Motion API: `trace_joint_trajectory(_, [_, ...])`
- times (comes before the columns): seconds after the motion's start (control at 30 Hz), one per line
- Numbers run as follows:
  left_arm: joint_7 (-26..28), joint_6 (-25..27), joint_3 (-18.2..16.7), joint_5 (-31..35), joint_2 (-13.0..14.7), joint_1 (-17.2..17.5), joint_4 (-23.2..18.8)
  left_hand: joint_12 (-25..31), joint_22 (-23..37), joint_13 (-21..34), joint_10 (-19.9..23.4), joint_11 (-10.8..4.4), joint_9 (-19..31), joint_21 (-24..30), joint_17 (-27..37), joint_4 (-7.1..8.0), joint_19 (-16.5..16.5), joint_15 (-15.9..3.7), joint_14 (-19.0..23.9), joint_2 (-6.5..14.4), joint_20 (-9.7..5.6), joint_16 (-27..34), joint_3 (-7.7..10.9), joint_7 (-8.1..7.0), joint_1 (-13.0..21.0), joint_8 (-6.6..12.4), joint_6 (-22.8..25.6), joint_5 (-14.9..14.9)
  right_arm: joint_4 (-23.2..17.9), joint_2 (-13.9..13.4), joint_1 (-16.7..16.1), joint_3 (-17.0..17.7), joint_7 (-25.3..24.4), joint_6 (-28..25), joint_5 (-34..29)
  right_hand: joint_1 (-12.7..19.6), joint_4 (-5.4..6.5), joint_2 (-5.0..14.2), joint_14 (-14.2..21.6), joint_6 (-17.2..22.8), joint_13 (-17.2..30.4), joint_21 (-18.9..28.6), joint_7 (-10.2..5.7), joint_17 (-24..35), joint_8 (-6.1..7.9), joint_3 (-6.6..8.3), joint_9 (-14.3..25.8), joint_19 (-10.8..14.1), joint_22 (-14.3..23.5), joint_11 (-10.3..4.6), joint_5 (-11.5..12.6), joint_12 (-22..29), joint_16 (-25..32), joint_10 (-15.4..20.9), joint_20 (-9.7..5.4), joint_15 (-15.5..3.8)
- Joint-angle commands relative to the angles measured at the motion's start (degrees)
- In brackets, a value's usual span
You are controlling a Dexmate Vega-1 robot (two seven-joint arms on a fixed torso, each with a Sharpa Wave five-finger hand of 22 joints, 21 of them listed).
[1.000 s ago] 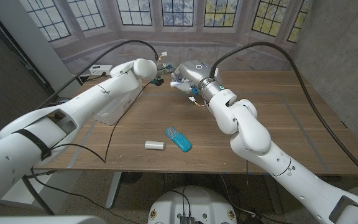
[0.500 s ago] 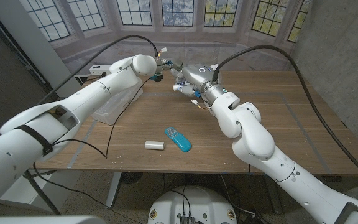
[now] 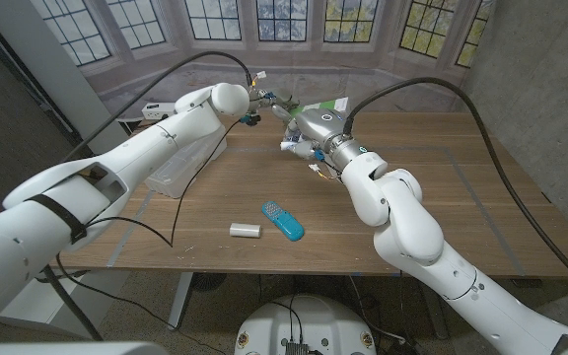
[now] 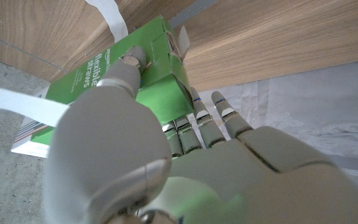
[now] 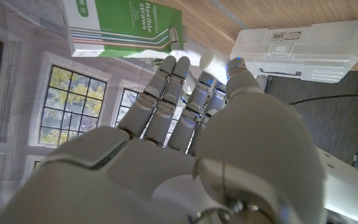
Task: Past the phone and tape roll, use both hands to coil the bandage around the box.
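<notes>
A green box [image 3: 325,105] of flexible straws is held up over the far middle of the table. My left hand [image 3: 257,102] grips one end of it, thumb pressed on the box [image 4: 154,68]. A white bandage [image 4: 17,102] runs taut across the box. My right hand [image 3: 304,126] is just in front of the box [image 5: 120,25]; a strip of bandage [image 5: 191,48] leads from the box down between its thumb and fingers, seemingly pinched. The teal phone [image 3: 282,221] and the white tape roll [image 3: 246,230] lie near the table's front edge.
A clear plastic container [image 3: 180,168] stands on the table's left side under my left arm, and is also seen from the right wrist [image 5: 297,43]. Black cables trail over the table from both arms. Windows stand behind the far edge.
My right hand has shifted to the right and slightly nearer, uncovering the green box behind it. My left hand has barely moved.
</notes>
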Motion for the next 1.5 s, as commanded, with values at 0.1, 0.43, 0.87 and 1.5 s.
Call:
trace_joint_trajectory(0.1, [0.3,0.1,-0.4,0.3,0.0,-0.5,-1.0,0.4,0.3,2.5,0.9,-0.25,0.2,0.2,0.0,0.35,0.3,0.07,0.5,2.9,-0.13,0.1,0.62,1.40,-2.3,13.05,1.6,-0.2,-1.1,0.3,-2.4,1.0,2.1,-1.0,-1.1,0.2,-0.04,0.52,0.6,0.1,0.0,0.0,0.18,0.2,0.12,-0.15,0.1,0.6,0.2,0.02,0.0,0.0,0.3,0.6,-3.58,-7.28])
trace_joint_trajectory(0.43, [0.4,-0.2,-0.2,0.9,-0.4,-1.5,-0.6,0.4,0.3,2.5,0.8,-0.35,0.2,0.2,0.0,0.40,0.3,0.06,0.5,2.9,-0.13,0.1,0.62,1.43,-2.4,13.05,1.5,-0.3,-2.4,0.1,-4.9,1.6,3.6,-2.4,-2.0,0.3,-0.04,0.58,0.7,0.3,0.1,0.0,0.27,0.3,0.12,-0.27,0.1,0.6,0.2,-0.01,0.0,0.1,0.3,0.6,-3.59,-7.27])
trace_joint_trajectory(0.87, [0.2,0.7,-0.1,1.2,-0.7,-1.4,-2.4,0.4,0.3,2.5,0.8,-0.32,0.1,0.2,0.0,0.42,0.3,0.08,0.5,3.0,-0.11,0.1,0.65,1.45,-2.5,13.10,1.5,-0.3,-2.4,1.3,-7.1,2.2,4.6,-3.8,-2.7,0.3,0.01,0.69,0.8,0.3,0.1,0.0,0.31,0.3,0.02,-0.38,0.1,0.7,0.2,0.06,0.0,0.0,0.3,0.6,-3.58,-7.27])
trace_joint_trajectory(1.5, [-0.4,2.3,-1.1,0.7,0.8,-0.6,-5.5,0.4,0.3,2.4,0.9,-0.27,0.1,0.2,0.0,0.41,0.4,0.04,0.5,3.0,-0.08,0.2,0.62,1.43,-2.5,13.20,1.6,-0.3,2.8,1.3,-6.3,2.9,1.2,-6.6,3.9,0.5,-0.12,0.74,0.9,0.4,0.1,0.0,0.34,0.4,-0.06,-0.47,0.1,0.8,0.2,0.04,0.0,-0.1,0.3,0.6,-3.60,-7.34])
